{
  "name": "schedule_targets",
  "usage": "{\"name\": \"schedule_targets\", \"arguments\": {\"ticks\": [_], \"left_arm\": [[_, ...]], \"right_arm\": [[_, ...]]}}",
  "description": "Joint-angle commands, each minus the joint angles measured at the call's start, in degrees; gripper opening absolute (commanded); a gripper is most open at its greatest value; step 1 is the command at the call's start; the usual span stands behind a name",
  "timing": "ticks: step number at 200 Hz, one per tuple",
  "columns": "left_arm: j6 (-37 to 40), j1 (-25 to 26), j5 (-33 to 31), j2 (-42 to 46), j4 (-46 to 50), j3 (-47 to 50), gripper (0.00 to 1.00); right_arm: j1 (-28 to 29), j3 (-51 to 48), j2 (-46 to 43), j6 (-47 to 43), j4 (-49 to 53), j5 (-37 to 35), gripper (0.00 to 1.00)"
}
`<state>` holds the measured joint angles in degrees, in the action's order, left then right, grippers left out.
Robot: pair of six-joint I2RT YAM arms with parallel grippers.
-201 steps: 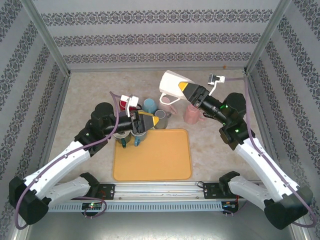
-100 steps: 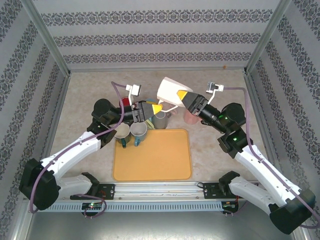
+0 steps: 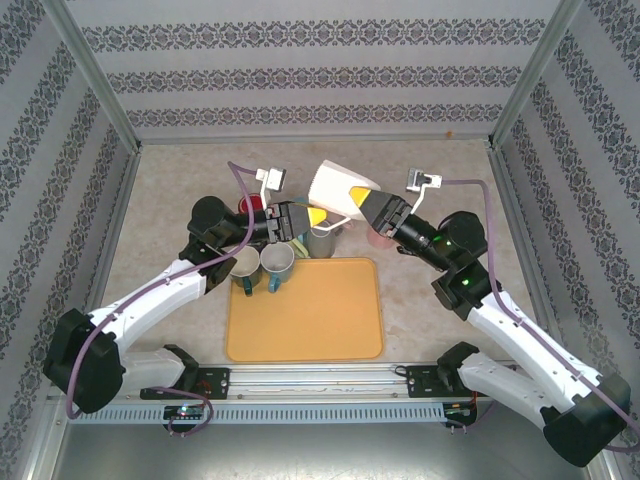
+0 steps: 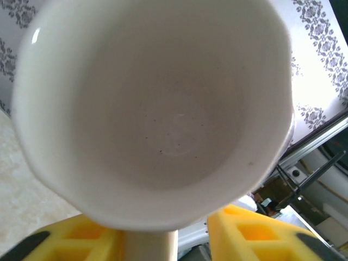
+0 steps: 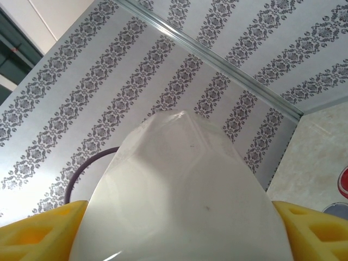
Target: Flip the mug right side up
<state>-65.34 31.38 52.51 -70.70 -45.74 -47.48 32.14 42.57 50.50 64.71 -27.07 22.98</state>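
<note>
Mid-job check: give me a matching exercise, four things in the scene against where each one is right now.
1 white mug
2 orange tray
3 grey mug
4 left gripper

A flat on the table
B fingers either side of the mug's handle
C on the table just beyond the tray's far edge
D in the air, in the right gripper

Pairs: 1-D, 2-A, 3-C, 4-B

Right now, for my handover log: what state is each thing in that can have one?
white mug: held in the air, tilted, mouth facing the left gripper.
right gripper: shut on the white mug.
left gripper: open, fingers either side of the mug's handle.
teal mug: upright, mouth up.
grey mug: upside down, mouth down.
orange tray: flat, two mugs on it.
</note>
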Motion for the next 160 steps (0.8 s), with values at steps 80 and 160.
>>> {"name": "schedule_targets", "arguments": {"ticks": [80, 160], "left_arm": [[8.4, -0.4, -0.3, 5.2, 7.6, -2.8, 0.17], [40.7, 11.9, -30.2, 13.3, 61.9, -16.4, 0.16]], "right_arm": [[0.8, 0.6, -4.8, -7.9, -0.3, -0.5, 0.86], [0.6, 10.0, -17.2, -44.6, 33.5, -22.7, 0.98]]}}
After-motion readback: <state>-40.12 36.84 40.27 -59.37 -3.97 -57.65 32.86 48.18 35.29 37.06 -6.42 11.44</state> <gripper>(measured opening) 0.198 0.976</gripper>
